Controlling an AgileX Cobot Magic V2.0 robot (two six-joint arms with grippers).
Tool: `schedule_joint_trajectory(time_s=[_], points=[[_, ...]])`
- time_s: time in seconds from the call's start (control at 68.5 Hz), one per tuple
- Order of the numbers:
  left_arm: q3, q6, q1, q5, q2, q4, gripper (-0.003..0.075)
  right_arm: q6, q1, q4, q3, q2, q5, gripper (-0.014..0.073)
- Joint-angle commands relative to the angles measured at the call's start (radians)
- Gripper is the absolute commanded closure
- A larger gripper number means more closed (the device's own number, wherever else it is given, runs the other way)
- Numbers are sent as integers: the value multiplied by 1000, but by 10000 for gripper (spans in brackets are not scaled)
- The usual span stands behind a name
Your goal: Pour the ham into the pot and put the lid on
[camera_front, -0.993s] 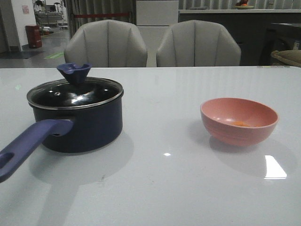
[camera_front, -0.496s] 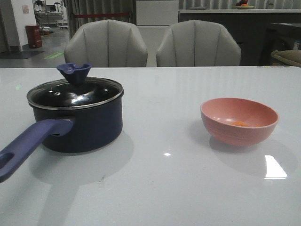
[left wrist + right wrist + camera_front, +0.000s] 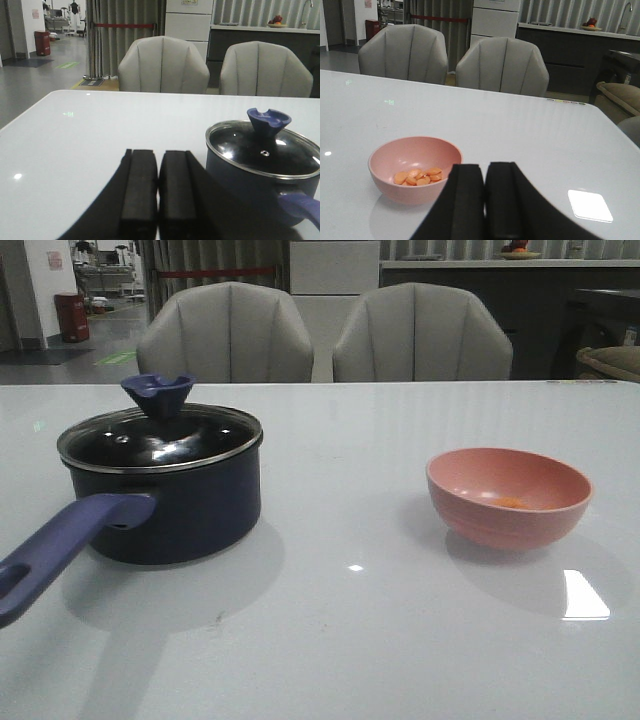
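Observation:
The dark navy pot (image 3: 180, 505) stands on the left of the white table, its purplish-blue handle (image 3: 60, 545) pointing to the front left. The glass lid (image 3: 160, 437) with a blue knob (image 3: 158, 393) rests on it. On the right sits a pink bowl (image 3: 508, 496) holding several orange ham slices (image 3: 418, 176). Neither gripper shows in the front view. In the left wrist view my left gripper (image 3: 158, 155) is shut and empty, beside the pot (image 3: 250, 177). In the right wrist view my right gripper (image 3: 485, 170) is shut and empty, beside the bowl (image 3: 412, 167).
Two grey chairs (image 3: 228, 332) (image 3: 420, 332) stand behind the table's far edge. A bright light reflection (image 3: 584, 595) lies on the table at the front right.

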State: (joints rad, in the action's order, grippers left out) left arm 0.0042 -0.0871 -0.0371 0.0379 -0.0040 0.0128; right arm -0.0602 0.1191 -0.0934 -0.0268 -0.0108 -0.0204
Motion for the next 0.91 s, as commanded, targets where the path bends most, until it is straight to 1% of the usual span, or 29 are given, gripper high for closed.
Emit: schedule_joint_trajectory(time_s=[0.0,0.131,0.175,0.219,0.292,0.423,0.54,0.672,0.745,0.891], points=[[22,-6,-7,-150,-21,-1,589,2,-5,-6,5,-20,76,434],[16,-6,-7,-321,-21,-1,589,2,-5,-6,5,-20,76,434],[2,-6,-7,-346,-21,-1,589,2,-5,-6,5,-20,76,434],[-22,-6,-7,-341,-16,-1,589,2,-5,-6,5,-20,76,434],[-90,-6,-7,-269,-2,-1,589,2,-5,-6,5,-20,76,434],[-248,-6,-7,-17,74,-1,589,2,-5,-6,5,-20,76,434],[-362,-6,-7,107,179,-1,589,2,-5,-6,5,-20,76,434],[-426,-6,-7,181,272,-34,589,2,-5,-6,5,-20,76,434],[-426,-6,-7,181,306,-85,589,2,-5,-6,5,-20,76,434],[-424,-6,-7,153,354,-83,589,2,-5,-6,5,-20,76,434]])
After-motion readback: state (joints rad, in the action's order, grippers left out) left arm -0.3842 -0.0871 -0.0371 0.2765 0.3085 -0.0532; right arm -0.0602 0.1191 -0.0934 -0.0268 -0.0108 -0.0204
